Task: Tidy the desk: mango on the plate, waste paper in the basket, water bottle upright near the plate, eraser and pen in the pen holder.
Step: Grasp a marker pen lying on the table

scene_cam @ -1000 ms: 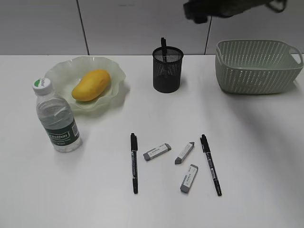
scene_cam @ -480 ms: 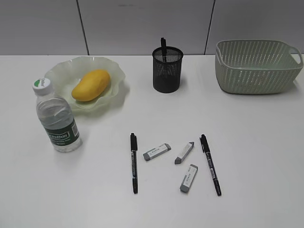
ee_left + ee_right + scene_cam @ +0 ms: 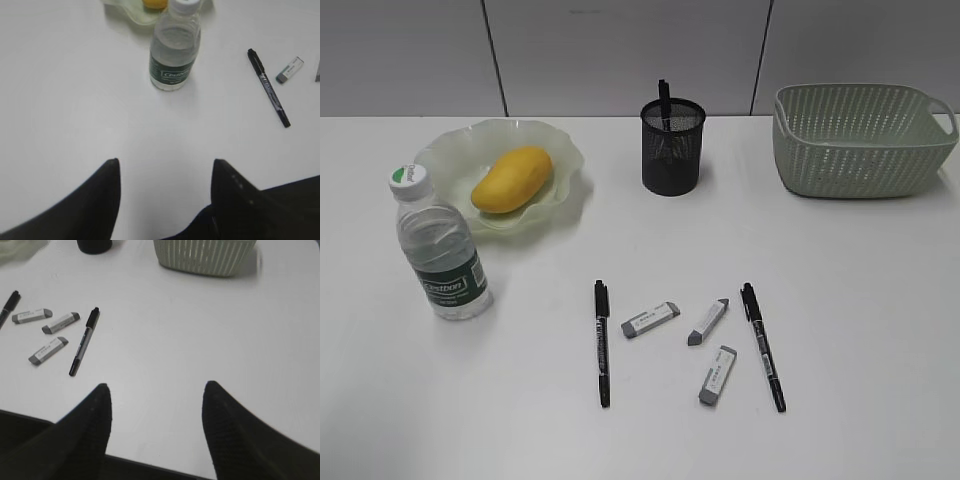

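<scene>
**Both grippers spread, holding nothing**

Left gripper [image 3: 165,200] and right gripper [image 3: 155,435] hang wide apart over the desk [image 3: 880,330]. Mango [image 3: 511,179] lies on the plate [image 3: 560,150]; water bottle [image 3: 438,246] stands upright beside it (cap on). Two pens and three erasers lie loose.

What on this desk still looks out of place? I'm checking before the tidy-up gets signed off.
Two pens and three erasers lie loose, scattered at odd angles on the desk, not in the pen holder. The mango sits on the plate and the water bottle stands upright beside it. Nothing is spilled or damaged.
</scene>
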